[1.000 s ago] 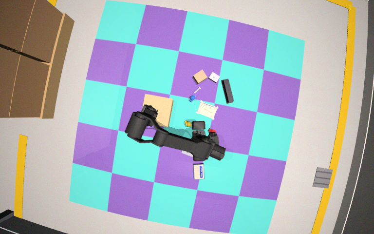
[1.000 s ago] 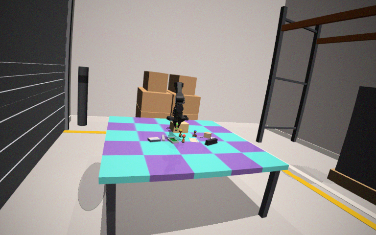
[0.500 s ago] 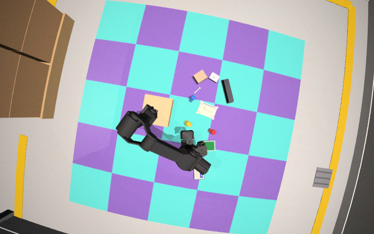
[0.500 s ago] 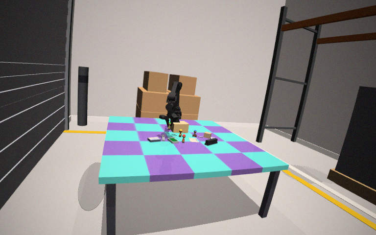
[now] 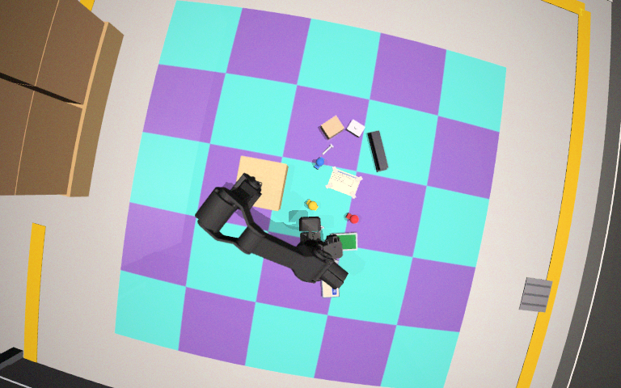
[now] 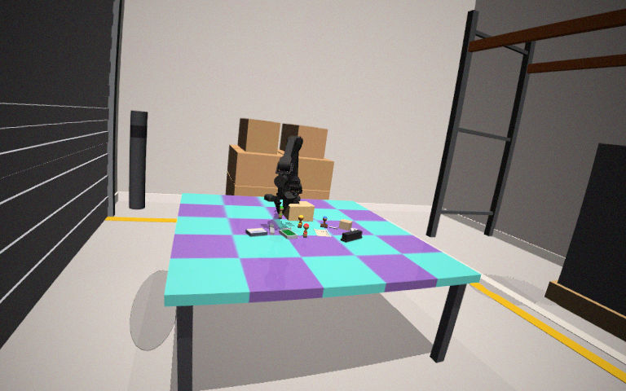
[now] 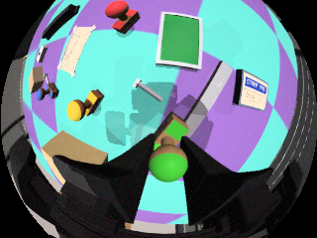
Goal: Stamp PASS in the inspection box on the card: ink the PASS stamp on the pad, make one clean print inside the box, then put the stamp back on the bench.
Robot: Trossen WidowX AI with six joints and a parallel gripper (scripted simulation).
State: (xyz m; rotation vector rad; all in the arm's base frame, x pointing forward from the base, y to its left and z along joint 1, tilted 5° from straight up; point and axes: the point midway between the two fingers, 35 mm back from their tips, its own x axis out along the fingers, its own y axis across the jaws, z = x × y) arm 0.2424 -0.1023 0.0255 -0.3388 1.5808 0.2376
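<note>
Arm (image 5: 274, 251) (image 6: 290, 156) spans lower centre of the top frame; a low swing could clip the yellow stamp (image 5: 311, 204) (image 6: 301, 220) (image 7: 84, 106). Card (image 5: 344, 182) (image 6: 322, 232) (image 7: 76, 50) lies upper left in the wrist frame, green pad (image 5: 349, 241) (image 6: 288, 233) (image 7: 180, 40) top centre. Gripper (image 5: 314, 249) (image 6: 280, 212) (image 7: 168, 139) partly closed, fingers firm on the green-knobbed stamp (image 6: 280, 209) (image 7: 168, 164), lower centre there, presumably PASS. Slip or twist in that narrow grasp risks a crooked print; uneven pressure, a smudge. Stamping face hidden: can't tell whether it's inked.
</note>
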